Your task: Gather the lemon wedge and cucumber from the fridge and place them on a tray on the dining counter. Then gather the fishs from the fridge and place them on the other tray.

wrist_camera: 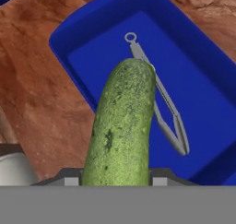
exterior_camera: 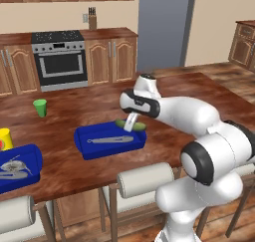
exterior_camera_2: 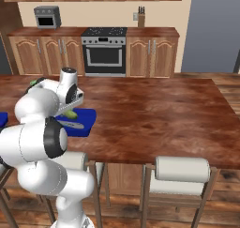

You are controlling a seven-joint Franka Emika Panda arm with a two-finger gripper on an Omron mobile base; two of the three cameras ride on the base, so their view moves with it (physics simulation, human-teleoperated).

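My gripper (exterior_camera: 130,122) is shut on the green cucumber (exterior_camera: 140,127) and holds it just above the far edge of a blue tray (exterior_camera: 107,149) on the dining counter (exterior_camera: 164,86). In the hand view the cucumber (wrist_camera: 122,126) sticks out from between the fingers, over the tray's floor (wrist_camera: 198,94). A pair of metal tongs (wrist_camera: 170,121) lies in that tray. From the right base view the gripper (exterior_camera_2: 70,110), the cucumber (exterior_camera_2: 71,113) and the tray (exterior_camera_2: 86,117) sit partly behind my arm. The lemon wedge and the fish are out of view.
A second blue tray (exterior_camera: 31,154) with metal utensils (exterior_camera: 12,167) lies at the counter's left end. A green cup (exterior_camera: 40,107) and a yellow object (exterior_camera: 4,139) stand near it. Stools (exterior_camera: 144,179) line the near edge. The tall grey fridge (exterior_camera: 162,27) stands behind.
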